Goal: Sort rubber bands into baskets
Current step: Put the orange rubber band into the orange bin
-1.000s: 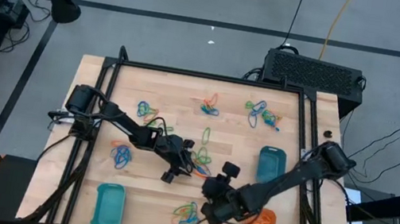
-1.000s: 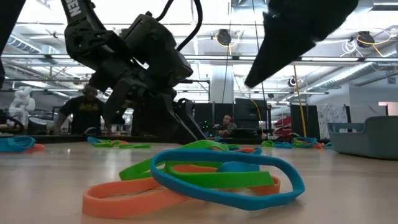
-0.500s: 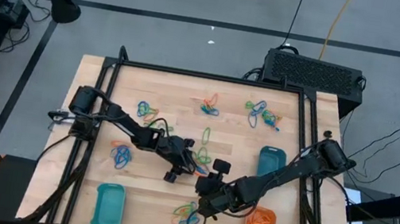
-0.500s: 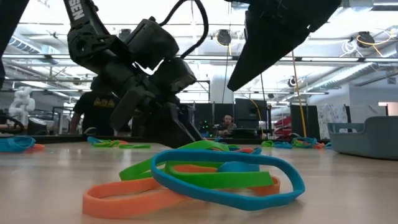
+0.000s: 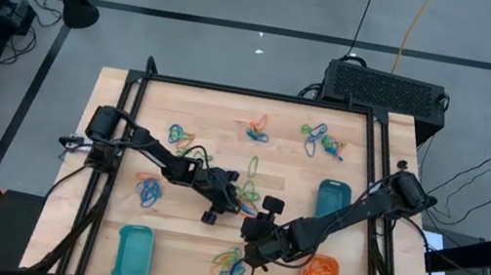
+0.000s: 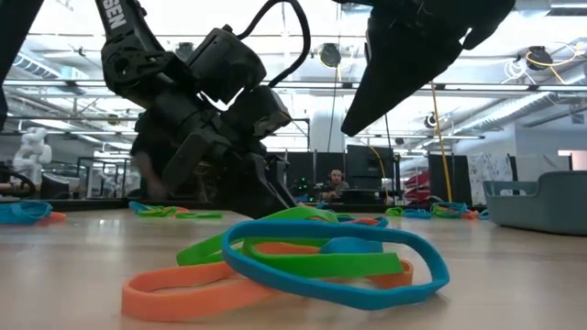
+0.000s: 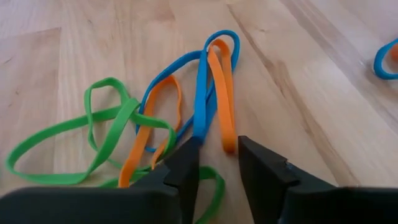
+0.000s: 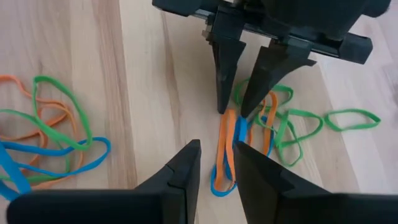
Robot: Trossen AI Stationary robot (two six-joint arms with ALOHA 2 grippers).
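**Right arm barely moves, left fingers narrow**

In the high view the right gripper (image 5: 251,247) has barely moved, staying just below the left gripper (image 5: 234,198). The left fingers (image 7: 186,165) have drawn closer around an orange rubber band (image 7: 222,93). A person's feet have appeared at the frame's upper left.

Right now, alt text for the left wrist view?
The left tool, fingers slightly apart, straddles an orange rubber band on the wooden table, in a tangle with a blue band and green bands.
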